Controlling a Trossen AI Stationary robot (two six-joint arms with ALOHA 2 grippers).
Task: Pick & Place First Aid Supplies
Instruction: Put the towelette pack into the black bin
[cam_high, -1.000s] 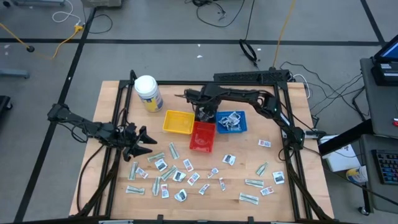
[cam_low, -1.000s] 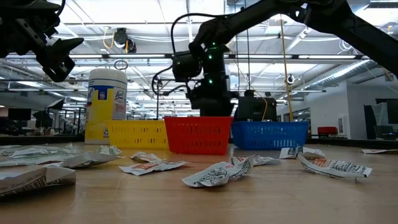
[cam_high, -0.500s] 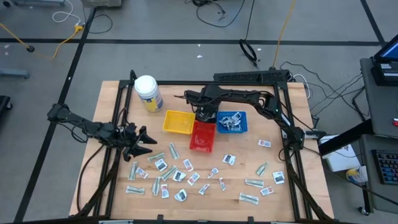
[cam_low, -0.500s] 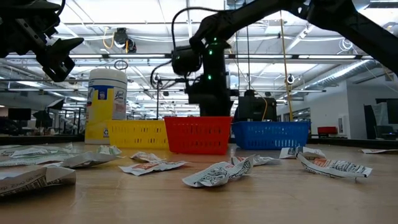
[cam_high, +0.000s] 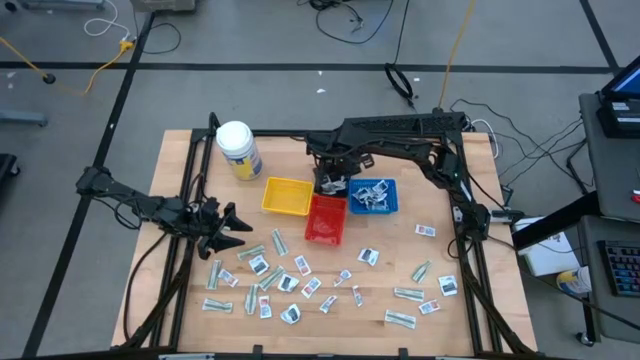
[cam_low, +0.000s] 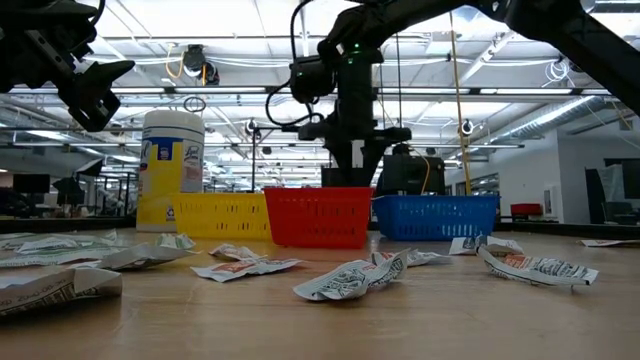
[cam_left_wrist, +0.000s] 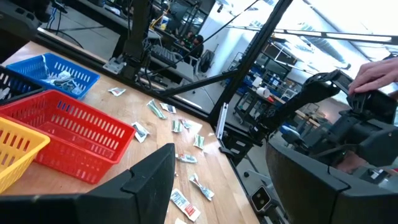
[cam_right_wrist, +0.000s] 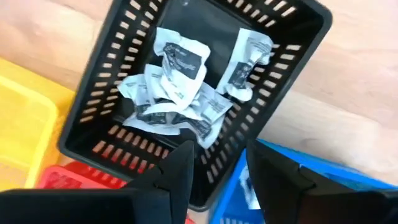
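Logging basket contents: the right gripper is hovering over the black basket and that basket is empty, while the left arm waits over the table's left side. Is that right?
One thing is wrong: the black basket is not empty. The right wrist view shows several crumpled white packets with dark print lying in it. The rest stands: the right gripper hovers over it, and the left gripper waits over the table's left side.

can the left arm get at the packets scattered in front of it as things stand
Probably yes. The left gripper hangs open above the table, right at the edge of the scattered packets, and nothing stands between them. The right gripper is away over the black tray, so it shouldn't get in the way.
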